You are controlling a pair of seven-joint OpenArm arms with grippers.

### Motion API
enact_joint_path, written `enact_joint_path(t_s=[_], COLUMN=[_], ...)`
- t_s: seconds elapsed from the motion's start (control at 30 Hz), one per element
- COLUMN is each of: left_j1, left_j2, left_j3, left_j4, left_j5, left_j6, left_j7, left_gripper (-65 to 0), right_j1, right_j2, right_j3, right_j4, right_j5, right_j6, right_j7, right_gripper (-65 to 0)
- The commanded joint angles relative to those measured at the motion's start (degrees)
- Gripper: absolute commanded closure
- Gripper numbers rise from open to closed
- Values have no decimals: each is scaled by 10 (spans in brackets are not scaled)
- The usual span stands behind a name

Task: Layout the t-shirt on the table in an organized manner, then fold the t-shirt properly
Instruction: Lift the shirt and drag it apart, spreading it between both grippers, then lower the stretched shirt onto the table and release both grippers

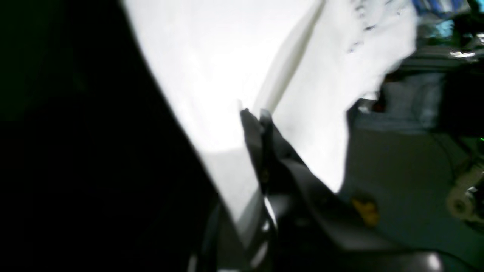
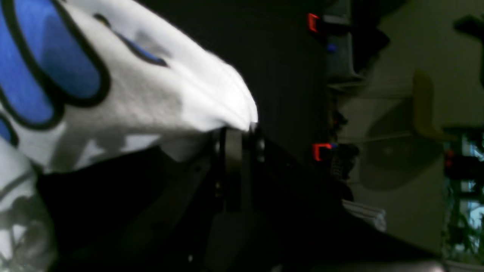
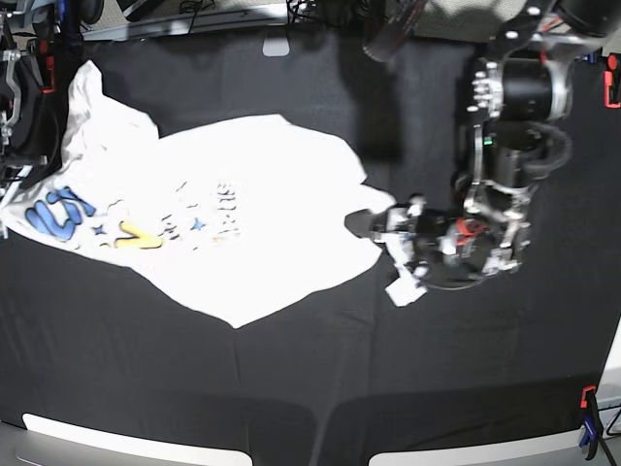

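Note:
The white t-shirt (image 3: 252, 204) lies spread over the left and middle of the black table (image 3: 291, 388), print side up, with blue and yellow letters near its left end. My left gripper (image 3: 393, 233) sits low at the shirt's right edge. In the left wrist view its fingertips (image 1: 254, 112) are shut on a fold of the white t-shirt (image 1: 211, 68). My right gripper (image 2: 238, 130) is shut on a bunched edge of the t-shirt (image 2: 151, 94) beside a blue printed letter. In the base view the right arm (image 3: 15, 116) stands at the far left edge, where the cloth rises.
Red clamps (image 3: 611, 87) (image 3: 587, 398) hold the black cloth at the right edge, and two more red clamps (image 2: 320, 151) show in the right wrist view. Grey strips (image 3: 126, 437) run along the front edge. The left arm's body (image 3: 514, 107) stands over the right side.

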Motion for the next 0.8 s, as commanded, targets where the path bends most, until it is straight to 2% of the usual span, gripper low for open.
enact_joint_path(t_s=[0.0, 0.17, 0.33, 0.43, 0.57, 0.67, 0.77], left_j1=[-16, 3, 29, 41, 51, 52, 53], left_j2=[-14, -68, -112, -133, -159, -179, -196], left_j3=[0, 0, 0, 0, 0, 0, 0], left_j4=[7, 7, 7, 7, 7, 7, 7], left_j5=[-31, -130, -174, -189, -188, -188, -188], left_j6=[-2, -2, -2, -2, -14, -16, -16], left_j7=[8, 8, 8, 8, 8, 8, 8], left_gripper=[0, 0, 0, 0, 0, 0, 0], right_j1=[5, 4, 5, 5, 5, 5, 5], right_j2=[15, 13, 13, 9, -10, -25, -23], right_j3=[7, 7, 7, 7, 5, 5, 5], right_j4=[7, 7, 7, 7, 7, 7, 7], right_j5=[4, 123, 321, 442, 564, 581, 580], right_j6=[7, 125, 214, 288, 294, 294, 294], right_j7=[9, 4, -47, -99, -240, -328, -352], right_gripper=[0, 0, 0, 0, 0, 0, 0])
